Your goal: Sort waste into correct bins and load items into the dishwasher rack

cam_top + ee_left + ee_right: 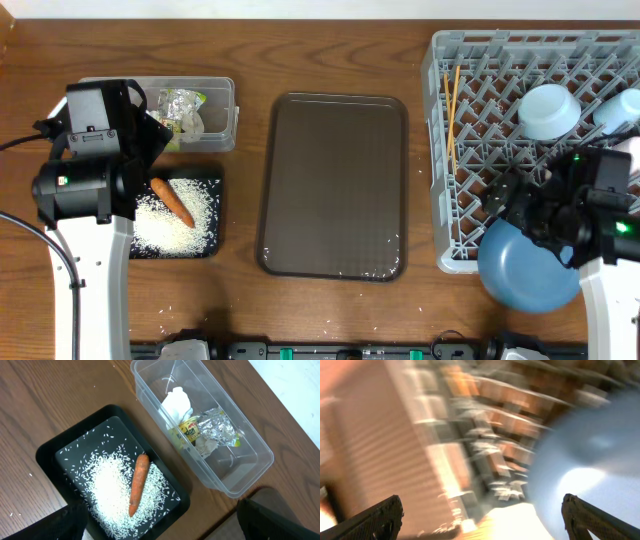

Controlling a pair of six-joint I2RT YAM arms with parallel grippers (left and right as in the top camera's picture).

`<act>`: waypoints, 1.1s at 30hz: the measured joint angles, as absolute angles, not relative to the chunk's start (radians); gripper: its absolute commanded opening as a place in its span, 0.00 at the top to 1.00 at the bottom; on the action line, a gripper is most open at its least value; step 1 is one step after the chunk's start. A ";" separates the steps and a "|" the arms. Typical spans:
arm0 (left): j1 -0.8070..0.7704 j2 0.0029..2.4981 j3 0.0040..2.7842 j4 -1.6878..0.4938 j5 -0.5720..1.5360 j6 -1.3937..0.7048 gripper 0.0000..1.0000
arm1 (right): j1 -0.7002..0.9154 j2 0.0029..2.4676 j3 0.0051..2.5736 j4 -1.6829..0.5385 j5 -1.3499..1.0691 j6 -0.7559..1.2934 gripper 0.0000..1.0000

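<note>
The orange carrot (138, 482) lies on loose white rice (110, 495) in the black tray (50, 455). The clear tub (255, 455) holds the crumpled tissue (176, 404) and the yellow-green foil wrapper (210, 430). My left gripper (160, 522) is open and empty above the tray. The grey rack (470, 60) holds chopsticks (454, 110), the light-blue bowl (548, 110) and the white cup (620, 108). The blue plate (525, 275) rests at the rack's front edge. My right gripper (525, 210) is open just above it. The right wrist view is blurred, with the plate (600, 460) at the right.
The flat brown serving tray (335, 185) lies between the bins and the rack, with a few grains near its front edge. The tub (222, 115) sits behind the black tray (215, 250). The left arm covers part of both bins.
</note>
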State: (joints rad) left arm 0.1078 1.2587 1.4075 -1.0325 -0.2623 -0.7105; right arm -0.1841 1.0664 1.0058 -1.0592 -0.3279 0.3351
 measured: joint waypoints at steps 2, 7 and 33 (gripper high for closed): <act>0.108 1.259 1.407 -1.032 -0.262 -0.710 0.03 | -0.172 1.029 1.019 -1.045 -0.437 0.260 0.01; 0.108 1.259 1.407 -1.032 -0.262 -0.710 0.03 | -0.102 0.912 1.022 -1.061 -0.574 0.130 0.01; 0.108 1.259 1.407 -1.032 -0.262 -0.710 0.03 | -0.054 0.523 0.890 -1.194 -0.497 0.059 0.01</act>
